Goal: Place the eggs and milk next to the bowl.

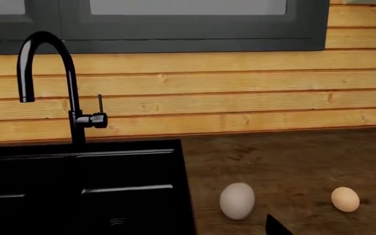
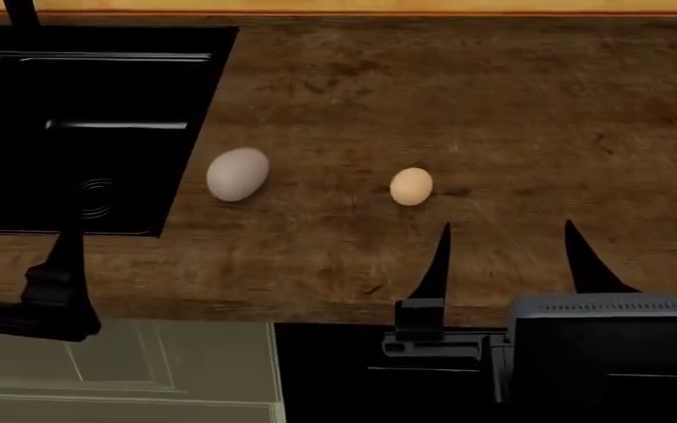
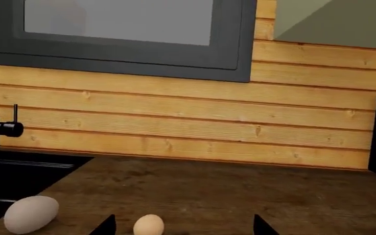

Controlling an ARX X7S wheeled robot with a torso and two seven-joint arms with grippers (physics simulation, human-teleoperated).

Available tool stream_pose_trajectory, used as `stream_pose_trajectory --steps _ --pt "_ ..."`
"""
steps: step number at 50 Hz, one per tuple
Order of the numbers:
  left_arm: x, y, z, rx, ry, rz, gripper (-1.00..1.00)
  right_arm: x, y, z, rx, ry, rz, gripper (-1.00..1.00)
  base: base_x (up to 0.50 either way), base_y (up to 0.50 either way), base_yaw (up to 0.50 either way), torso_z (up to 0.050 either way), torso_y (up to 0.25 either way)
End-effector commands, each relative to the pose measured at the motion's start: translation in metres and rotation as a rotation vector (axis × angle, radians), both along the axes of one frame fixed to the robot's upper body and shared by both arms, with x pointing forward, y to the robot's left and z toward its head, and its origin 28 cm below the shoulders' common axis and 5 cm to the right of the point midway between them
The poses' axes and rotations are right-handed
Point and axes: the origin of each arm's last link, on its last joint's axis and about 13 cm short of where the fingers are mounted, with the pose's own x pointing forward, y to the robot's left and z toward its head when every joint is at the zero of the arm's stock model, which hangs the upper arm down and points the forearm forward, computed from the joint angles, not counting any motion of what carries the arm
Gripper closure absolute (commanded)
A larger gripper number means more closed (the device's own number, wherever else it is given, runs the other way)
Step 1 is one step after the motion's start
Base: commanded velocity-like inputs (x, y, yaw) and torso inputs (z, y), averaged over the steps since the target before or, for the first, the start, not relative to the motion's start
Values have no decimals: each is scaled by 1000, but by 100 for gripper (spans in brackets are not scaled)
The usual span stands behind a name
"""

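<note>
Jaws of the right gripper (image 2: 506, 256) are standing spread wide with nothing between them, hovering just short of the small egg (image 2: 411, 187). Whether the left gripper (image 2: 63, 264) is released or clenched I cannot tell. Both eggs are lying on the tabletop (image 2: 527, 115): the large egg (image 2: 237, 174) is sitting just beside the sink (image 2: 80, 123), its long axis tilting away from the sink; the small one is lying well apart from the sink, nearly upright in the head view.

Even, soft rendered light fell across the wooden worktop (image 2: 492, 106); all views were sharp and undistorted. The black sink (image 2: 68, 123) stayed nearly featureless, and the eggs (image 2: 237, 174) cast faint shadows.
</note>
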Motion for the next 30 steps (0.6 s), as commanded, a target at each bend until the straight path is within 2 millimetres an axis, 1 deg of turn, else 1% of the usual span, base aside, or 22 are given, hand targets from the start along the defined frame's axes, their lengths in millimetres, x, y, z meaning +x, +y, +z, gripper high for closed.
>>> stream_pose_trajectory --steps 1,10,30 --pt "0 0 -2 -15 2 -10 -100 -1 -2 2 15 -2 -3 -100 199 0 0 0 0" --pt "0 0 -2 -16 3 -11 -100 0 -1 3 14 -2 -1 -100 224 0 0 0 0" --pt "1 1 0 -20 -2 -11 -100 1 0 4 8 -2 6 -100 279 0 0 0 0"
